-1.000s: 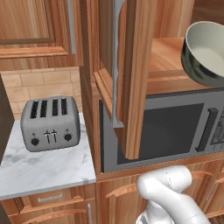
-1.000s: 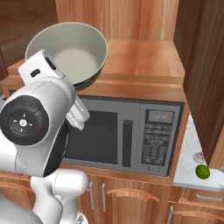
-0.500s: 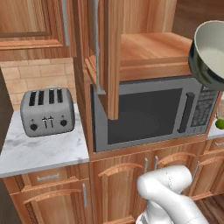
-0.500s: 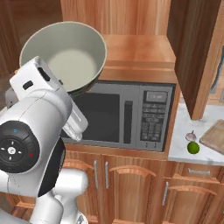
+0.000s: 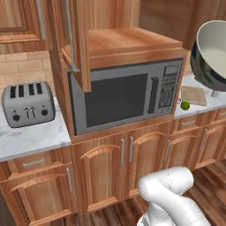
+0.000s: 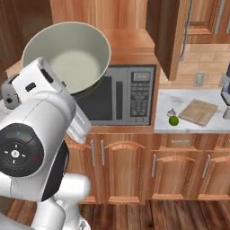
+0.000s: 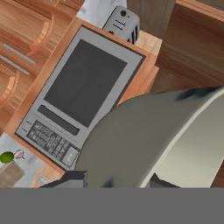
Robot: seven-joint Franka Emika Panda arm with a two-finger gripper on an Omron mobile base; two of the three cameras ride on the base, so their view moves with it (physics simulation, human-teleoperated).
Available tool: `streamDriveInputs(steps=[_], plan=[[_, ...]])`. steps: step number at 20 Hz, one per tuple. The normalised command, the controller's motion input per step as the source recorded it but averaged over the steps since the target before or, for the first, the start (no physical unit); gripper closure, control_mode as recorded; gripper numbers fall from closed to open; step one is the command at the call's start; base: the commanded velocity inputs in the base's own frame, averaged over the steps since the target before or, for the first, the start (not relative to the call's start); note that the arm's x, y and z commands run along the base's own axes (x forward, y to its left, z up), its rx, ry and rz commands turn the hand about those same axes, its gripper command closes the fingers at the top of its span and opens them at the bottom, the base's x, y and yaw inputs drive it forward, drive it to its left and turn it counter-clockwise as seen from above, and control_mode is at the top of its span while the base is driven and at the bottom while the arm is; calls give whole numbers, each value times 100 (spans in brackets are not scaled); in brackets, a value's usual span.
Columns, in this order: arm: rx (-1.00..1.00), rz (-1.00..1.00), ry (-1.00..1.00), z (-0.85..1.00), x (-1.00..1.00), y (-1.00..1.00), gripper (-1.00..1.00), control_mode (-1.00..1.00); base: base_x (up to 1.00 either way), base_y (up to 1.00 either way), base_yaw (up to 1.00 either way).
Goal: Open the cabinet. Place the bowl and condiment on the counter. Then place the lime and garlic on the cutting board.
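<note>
The bowl (image 6: 72, 56) sat high in the upper left of the right base view, dark outside, cream inside, tilted so its inside faced the camera, w/ the white arm just below and in front of it. In the left base view the bowl (image 5: 212, 55) was cut off by the right edge, upper right of the frame. In the hand view its wall (image 7: 148, 140) took up the lower right, and the gripper (image 7: 114, 180) showed two dark finger tips (image 7: 72, 178) at the bottom either side of the rim, so the fingers were clamped on the bowl's rim (contact itself partly hidden by the grey wall).

The cabinet (image 5: 77, 42) door stood open at upper left-centre of the left base view, its grey bar handle facing left, bare wooden shelf behind it. The microwave (image 5: 128, 95) sat directly under that shelf, centre frame. A toaster (image 5: 27, 103) stood on the counter (image 5: 31, 137) at left.

At centre right of the right base view, the counter (image 6: 179, 96) carried the cutting board (image 6: 199, 111), the lime (image 6: 174, 120) just left of the board and the garlic (image 6: 170, 112) touching or nearly touching the lime's upper side. Neither was on the board. Condiment: couldn't make it out.
</note>
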Motion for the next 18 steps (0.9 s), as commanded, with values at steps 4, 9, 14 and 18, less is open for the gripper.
streamDriveInputs(steps=[4, 9, 14, 18], plan=[[0, 0, 0, 0, 0, 0, 100, 100, -57, -19, -42], [0, 0, 0, 0, 0, 0, 100, 100, -39, -35, -45], [0, 0, 0, 0, 0, 0, 100, 100, -18, -45, -41], [0, 0, 0, 0, 0, 0, 100, 100, -10, -56, -38]])
